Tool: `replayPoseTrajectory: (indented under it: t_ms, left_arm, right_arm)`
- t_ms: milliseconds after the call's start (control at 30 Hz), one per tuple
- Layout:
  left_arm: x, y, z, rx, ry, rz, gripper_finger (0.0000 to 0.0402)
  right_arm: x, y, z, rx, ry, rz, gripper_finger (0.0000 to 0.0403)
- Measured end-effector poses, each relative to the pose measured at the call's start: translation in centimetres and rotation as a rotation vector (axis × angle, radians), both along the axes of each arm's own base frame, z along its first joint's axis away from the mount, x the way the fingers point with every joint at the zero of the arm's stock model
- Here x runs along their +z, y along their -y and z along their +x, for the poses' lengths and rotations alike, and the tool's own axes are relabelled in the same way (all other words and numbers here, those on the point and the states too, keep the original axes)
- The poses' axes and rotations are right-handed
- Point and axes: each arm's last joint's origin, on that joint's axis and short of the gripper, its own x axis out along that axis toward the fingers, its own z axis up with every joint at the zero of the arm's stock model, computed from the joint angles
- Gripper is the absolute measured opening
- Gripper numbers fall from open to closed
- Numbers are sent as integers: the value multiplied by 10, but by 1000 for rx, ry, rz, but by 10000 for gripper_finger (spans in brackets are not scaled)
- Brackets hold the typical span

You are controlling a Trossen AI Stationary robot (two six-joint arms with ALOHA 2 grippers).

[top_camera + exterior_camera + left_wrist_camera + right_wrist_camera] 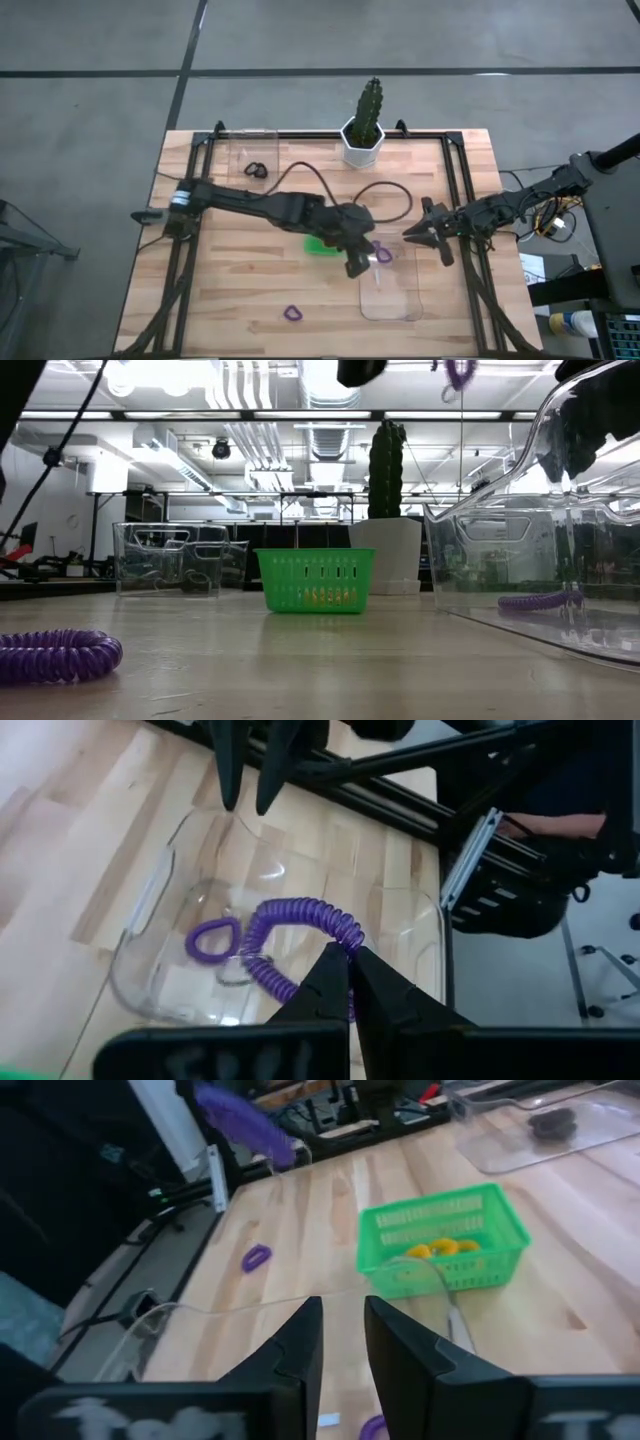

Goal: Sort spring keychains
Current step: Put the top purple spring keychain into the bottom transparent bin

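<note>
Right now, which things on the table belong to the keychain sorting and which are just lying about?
Job: held purple keychain, left pincer, right pincer by near clear tray, loose purple keychain, black keychains, orange keychains, green tray.
Lying about: cactus, black cable.

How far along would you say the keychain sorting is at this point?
Well under way. Orange keychains lie in the green tray, black ones in the far clear tray, and one purple keychain in the near clear tray. The left gripper is shut on a purple keychain above that tray. Another purple one waits on the table. The right gripper hovers beside the near tray.
</note>
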Motion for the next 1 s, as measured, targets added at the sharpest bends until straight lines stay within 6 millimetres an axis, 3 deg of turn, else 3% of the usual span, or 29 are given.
replayPoseTrajectory:
  t_ms: [367,700,1000]
  left_arm:
    - [-43,9,43,28,-119,-57,0]
    - [-77,8,57,159,-192,-113,0]
    - [-94,9,65,217,-195,-139,0]
  right_arm:
    - [4,1,-4,24,40,19,79]
    - [4,1,-5,24,32,16,69]
    - [3,2,-5,31,37,-17,82]
